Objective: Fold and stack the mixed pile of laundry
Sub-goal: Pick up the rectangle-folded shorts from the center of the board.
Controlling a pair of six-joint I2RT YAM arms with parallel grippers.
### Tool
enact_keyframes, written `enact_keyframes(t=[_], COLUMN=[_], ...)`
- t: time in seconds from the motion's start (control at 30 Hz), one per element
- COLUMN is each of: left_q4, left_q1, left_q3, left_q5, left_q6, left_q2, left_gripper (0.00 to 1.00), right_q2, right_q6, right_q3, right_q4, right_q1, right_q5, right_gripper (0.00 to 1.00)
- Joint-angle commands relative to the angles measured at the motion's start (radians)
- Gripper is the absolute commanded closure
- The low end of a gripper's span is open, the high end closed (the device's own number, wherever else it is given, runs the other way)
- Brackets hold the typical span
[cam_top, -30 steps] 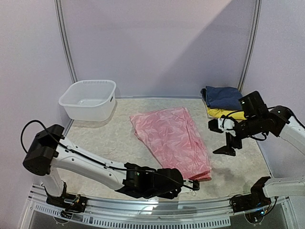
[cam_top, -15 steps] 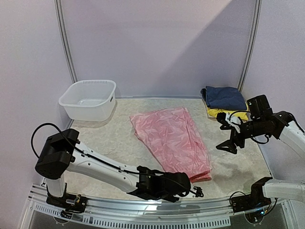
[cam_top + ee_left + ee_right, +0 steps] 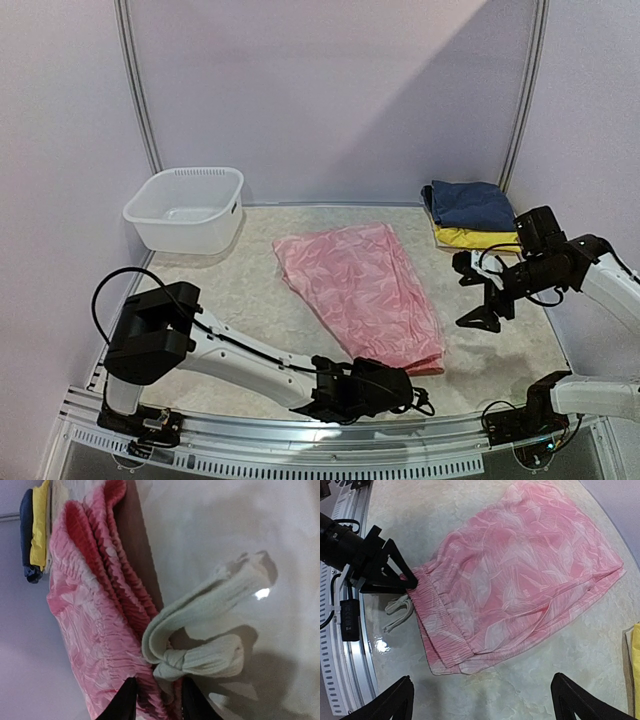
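The left arm has swung rightwards since a second ago, its elbow now further over the table, and the left pincer (image 3: 157, 682) has slid along the near edge and narrowed its jaws. Now we see it closing on the elastic waistband at the near corner of the pink garment (image 3: 360, 290). Gathered pink folds fill the gap between its two dark fingers (image 3: 123, 705). Touching the waistband right at the pincer's tips lies the white drawstring (image 3: 200, 650), knotted, with its loops trailing onto the bare table (image 3: 230, 290). From the pincer outward, the pink garment runs away flat towards the back of the table. It is folded over on itself, with its layers showing at the waistband end.

Over to the right pincer (image 3: 476, 293), which has barely shifted in that second. Its jaws stand wide with nothing between them, and it hangs above the table. The pink garment's right edge lies just to this pincer's left, apart from it. Through its wrist camera we look down on the waistband end and on the left pincer closing on it. Near and behind the right pincer, in the back right corner, sits the folded stack, the navy garment (image 3: 468, 203) on top of the yellow garment (image 3: 470, 238). Well apart from both pincers, at the back left, stands the white basket (image 3: 195, 232).
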Motion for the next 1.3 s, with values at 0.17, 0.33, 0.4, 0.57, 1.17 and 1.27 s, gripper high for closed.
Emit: enact_keyframes(t=[0.17, 0.33, 0.4, 0.57, 1.17, 1.27], left_q4=[-0.042, -0.017, -0.003, 0.003, 0.066, 0.07], left_q1=[0.082, 0.137, 0.144, 0.162, 0.236, 0.244], left_q3=[-0.019, -0.077, -0.099, -0.105, -0.174, -0.183], left_q5=[0.052, 0.183, 0.199, 0.259, 0.409, 0.424], left_q6=[-0.099, -0.201, -0.214, -0.291, -0.374, -0.386], left_q2=[-0.035, -0.113, -0.126, -0.141, -0.215, -0.219], left_gripper=[0.96, 1.0, 1.0, 1.0, 1.0, 1.0], right_q2=[-0.032, -0.011, 0.007, 0.057, 0.334, 0.377], right_q6=[-0.44, -0.45, -0.426, -0.377, -0.425, -0.435], right_q3=[-0.164, -0.181, -0.186, -0.208, -0.291, -0.316], right_q4=[-0.111, -0.045, 0.006, 0.155, 0.542, 0.607], right_q1=[0.028, 0.144, 0.2, 0.272, 0.306, 0.307], right_q5=[0.05, 0.047, 0.07, 0.102, 0.126, 0.146], right_gripper=[0.08, 0.09, 0.09, 0.09, 0.1, 0.11])
